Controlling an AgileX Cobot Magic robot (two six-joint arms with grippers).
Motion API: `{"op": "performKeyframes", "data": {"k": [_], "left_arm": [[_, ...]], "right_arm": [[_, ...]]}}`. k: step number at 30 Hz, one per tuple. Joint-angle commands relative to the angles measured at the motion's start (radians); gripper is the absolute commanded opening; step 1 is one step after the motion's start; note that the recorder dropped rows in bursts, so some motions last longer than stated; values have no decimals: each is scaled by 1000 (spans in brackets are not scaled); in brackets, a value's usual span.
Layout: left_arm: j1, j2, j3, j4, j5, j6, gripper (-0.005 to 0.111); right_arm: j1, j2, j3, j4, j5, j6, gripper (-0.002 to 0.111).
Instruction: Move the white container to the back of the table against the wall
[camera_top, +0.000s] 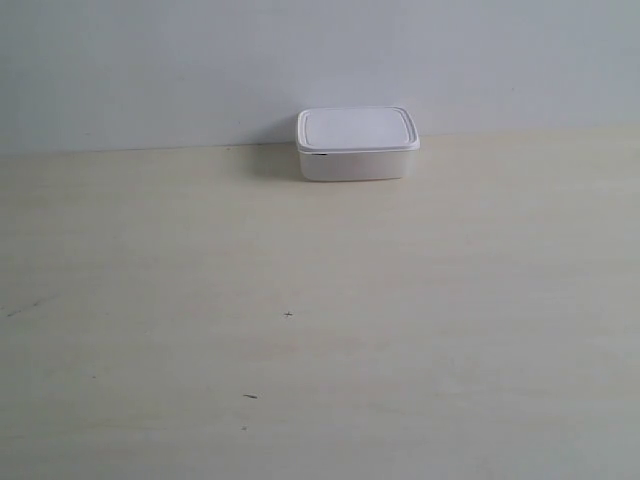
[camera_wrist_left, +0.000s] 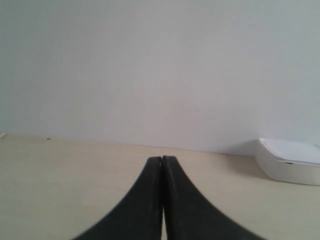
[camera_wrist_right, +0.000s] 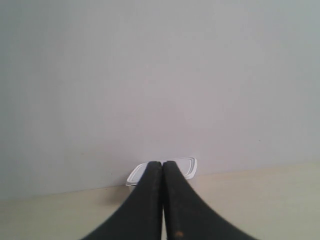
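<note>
Your smooth, rounded white plastic box (camera_top: 357, 145) sits at twelve o'clock, against the pale wall (camera_top: 150, 60) — left gripper (camera_wrist_left: 162, 159), right gripper (camera_wrist_right: 162, 162) pinched closed, empty.

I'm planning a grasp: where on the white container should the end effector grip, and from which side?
Probably from above, closing on the two end walls of the container just under the lid rim. Its back looks to sit at the wall, so a finger would hardly fit behind; the ends stand free on the table, and the rim gives a lip.
</note>
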Motion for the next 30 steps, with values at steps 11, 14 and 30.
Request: {"op": "performKeyframes", "data": {"k": [11,14,30], "left_arm": [[2,-5,4,-1413,76,1278,0],[2,-5,4,-1658,200,1626,0],[2,-5,4,-1665,498,1887,0]], "right_arm": [[-7,-6,5,-2,-1,-2,0],[-7,-6,5,-2,-1,-2,0],[-7,-6,5,-2,-1,-2,0]]}}
